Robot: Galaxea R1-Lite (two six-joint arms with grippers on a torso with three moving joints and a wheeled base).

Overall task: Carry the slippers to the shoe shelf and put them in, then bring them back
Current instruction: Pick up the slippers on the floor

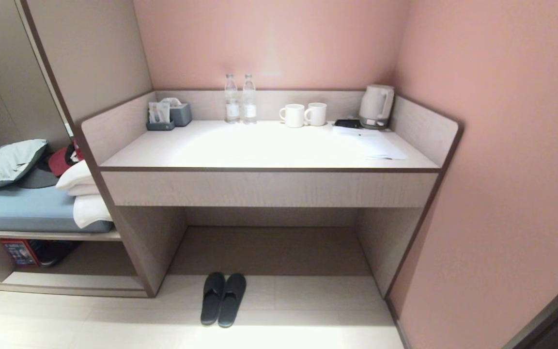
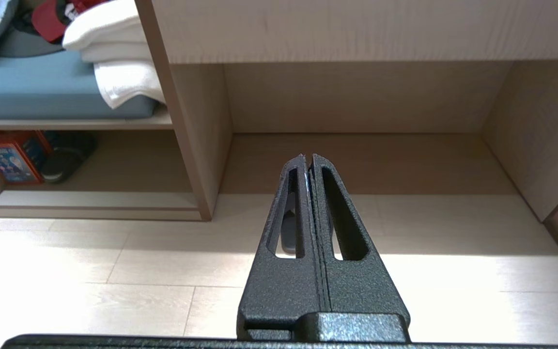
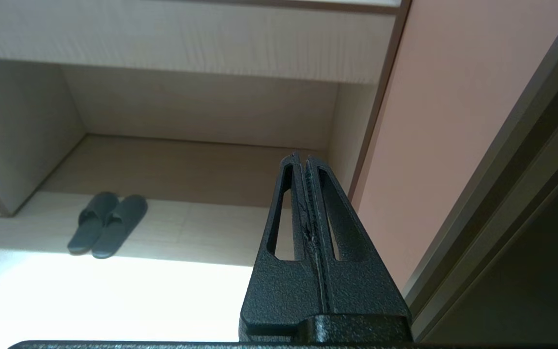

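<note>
The slippers lie side by side and touching on the pale floor, just in front of the desk opening, toes toward it, untouched. The left gripper is clenched on nothing and hangs above the floor, pointing at the pair, which shows only as a sliver behind its fingers. The right gripper is likewise clenched and empty, aimed toward the back corner of the desk opening, with the pair well off to one side. Neither arm appears in the head view. Principal risk, as judged: with both sets of jaws closed, any descent onto the slippers would press or shove them rather than take them; the jaws must be released first. The slippers are thin, flat and soft, so a grasp on one edge may fold it or lift only one of the pair, and a nudge could slide them under the desk. A second risk is mistaking the desk opening for the shoe shelf, the low cubby under the cushioned bench on the left. That cubby already holds a red box and a dark item, which narrows the free space. The upright panel between the two stands in the carrying path.
</note>
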